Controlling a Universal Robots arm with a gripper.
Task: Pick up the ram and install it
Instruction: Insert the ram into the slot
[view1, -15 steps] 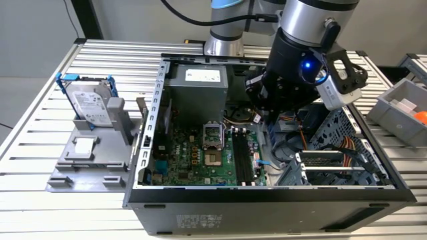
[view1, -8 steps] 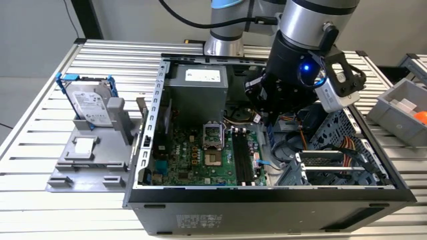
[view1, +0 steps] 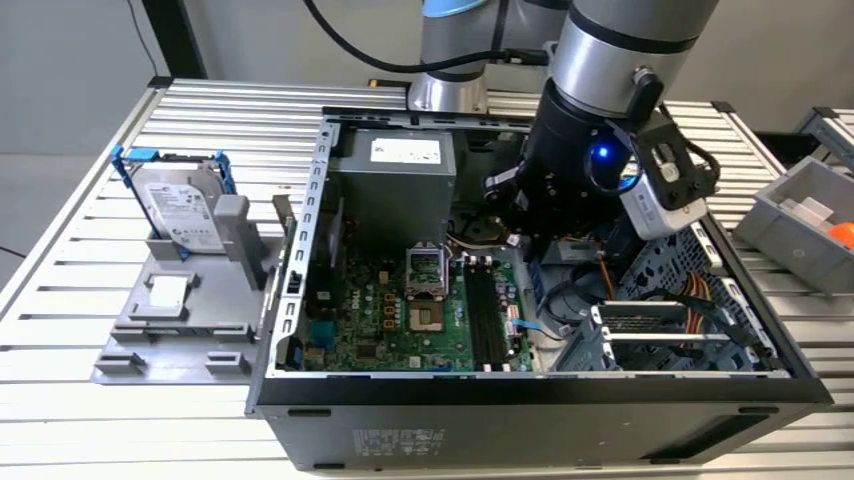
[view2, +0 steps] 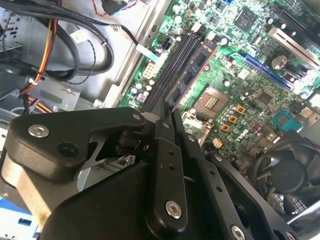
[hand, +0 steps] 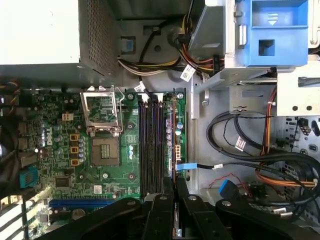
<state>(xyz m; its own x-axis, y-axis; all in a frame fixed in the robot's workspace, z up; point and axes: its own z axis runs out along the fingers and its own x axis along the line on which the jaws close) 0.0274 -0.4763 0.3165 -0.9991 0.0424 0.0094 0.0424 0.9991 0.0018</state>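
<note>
Blue and thin, the ram (view2: 192, 75) stands on its long edge between the two black fingers (view2: 167, 165) of the pincer (view2: 169, 119), which are closed flat against its sides. In the second wrist view the stick reaches out from the fingertips over the green motherboard (view2: 240, 95), with dark chips along its face, and it runs parallel to the black memory slots (view2: 167, 70) just beside it. In the first wrist view the pincer (hand: 174, 192) shows its fingertips pressed together at the near end of the same row of slots (hand: 150, 145), and the ram (hand: 173, 145) appears as a narrow edge along the outer side of the slots, next to a small blue cable tab (hand: 184, 165). Whether the stick already sits in a slot or only hangs close above it, I cannot tell.

In the exterior view the arm (view1: 601, 110) reaches down into the open computer case (view1: 534, 390), and the pincer is deep inside, above the motherboard (view1: 387, 310). Well apart from the pincer, outside the case on the slatted metal counter (view1: 80, 300), a grey hard drive (view1: 180, 210) with blue rails stands in a grey holder (view1: 180, 320).
</note>
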